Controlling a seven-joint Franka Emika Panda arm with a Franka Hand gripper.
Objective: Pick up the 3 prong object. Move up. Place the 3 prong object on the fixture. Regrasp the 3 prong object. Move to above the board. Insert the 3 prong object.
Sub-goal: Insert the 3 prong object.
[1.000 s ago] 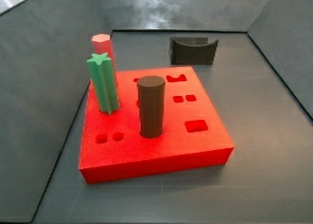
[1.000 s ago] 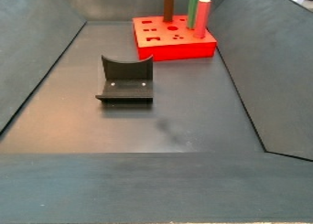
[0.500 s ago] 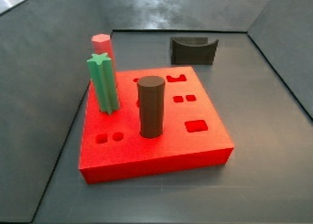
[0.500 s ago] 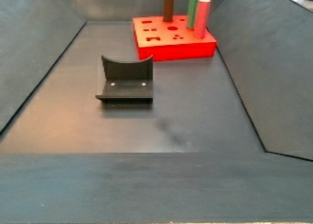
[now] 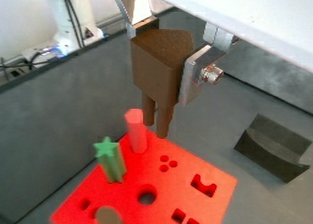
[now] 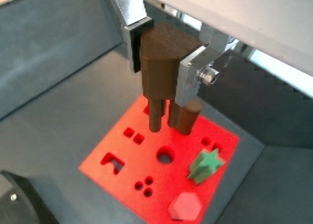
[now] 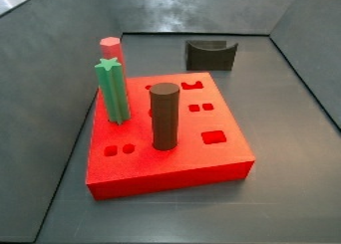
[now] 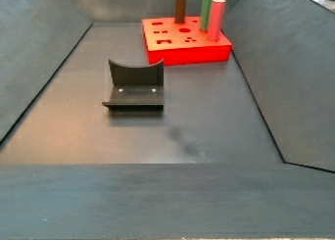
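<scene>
Reddish-brown and blocky, the 3 prong object (image 5: 162, 68) sits pinched between the silver finger plates (image 5: 196, 74) of the gripper (image 6: 166, 68), its prongs pointing down; both wrist views show it hanging in the air above the board (image 6: 134, 147), clear of the surface. The plates press flat against its two sides.

From the wrist views the red slab lies beneath the prongs, with its cut-out holes showing around them. On it stands the green star-topped post (image 6: 208, 164), and next to that a red peg (image 5: 135, 129) with a flat top. The fixture (image 5: 276, 144) shows at the right edge of a wrist view, on the dark floor apart from the board.

In both side views neither arm nor gripper appears. One puts the board at centre, with a tall dark brown cylinder (image 7: 164, 116) upright near its middle, the green post at its left, and the fixture (image 7: 210, 55) behind it at upper centre.
</scene>
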